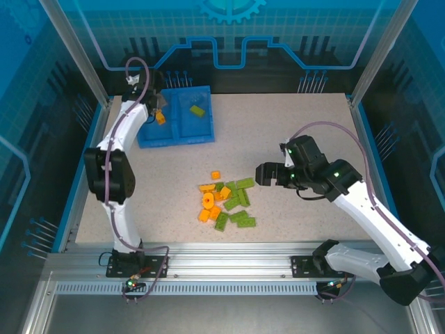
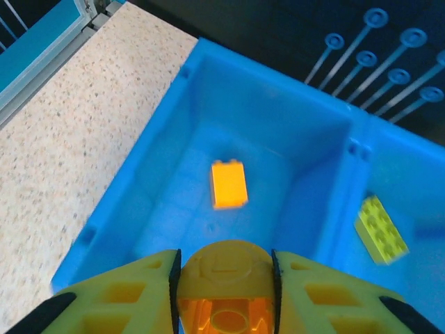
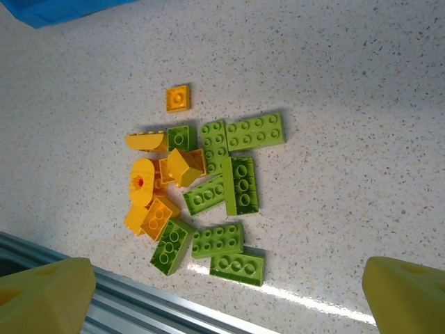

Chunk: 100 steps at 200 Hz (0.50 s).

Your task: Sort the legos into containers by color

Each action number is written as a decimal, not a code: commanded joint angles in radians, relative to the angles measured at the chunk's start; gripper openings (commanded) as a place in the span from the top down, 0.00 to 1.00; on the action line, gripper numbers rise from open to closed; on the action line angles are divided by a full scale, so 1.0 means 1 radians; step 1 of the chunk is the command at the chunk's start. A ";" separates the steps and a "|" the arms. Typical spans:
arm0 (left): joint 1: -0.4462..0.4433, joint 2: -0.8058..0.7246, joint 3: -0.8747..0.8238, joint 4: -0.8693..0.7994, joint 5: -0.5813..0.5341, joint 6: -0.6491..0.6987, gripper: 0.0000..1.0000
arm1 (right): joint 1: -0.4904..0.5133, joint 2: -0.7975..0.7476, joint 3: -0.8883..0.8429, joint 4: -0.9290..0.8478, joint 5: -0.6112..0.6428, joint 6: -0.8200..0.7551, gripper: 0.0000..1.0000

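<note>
Speckled table (image 1: 313,139), blue-lit enclosure (image 1: 229,42) | left gripper (image 2: 224,268) was clamped on a rounded orange lego (image 2: 222,309) above the left compartment (image 2: 174,223) of the bin (image 2: 135,184) (another orange brick (image 2: 229,184) lay inside) | release best made well left of the divider (image 2: 341,209) | right gripper (image 1: 263,174) hung jaws apart near the loose pile (image 1: 226,203) | wrist view resolved the grip; overhead placed the pile mid-table.

Orange and green legos (image 3: 236,184) clustered on speckled table (image 3: 348,90).
</note>
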 commanded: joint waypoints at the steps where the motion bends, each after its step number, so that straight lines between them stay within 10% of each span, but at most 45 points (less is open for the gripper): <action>1: 0.022 0.128 0.135 -0.089 -0.019 0.029 0.64 | -0.010 -0.028 0.010 -0.048 0.014 0.017 0.00; 100: 0.040 0.075 0.102 -0.100 0.071 0.017 0.41 | -0.008 -0.054 -0.022 -0.013 0.022 0.047 0.00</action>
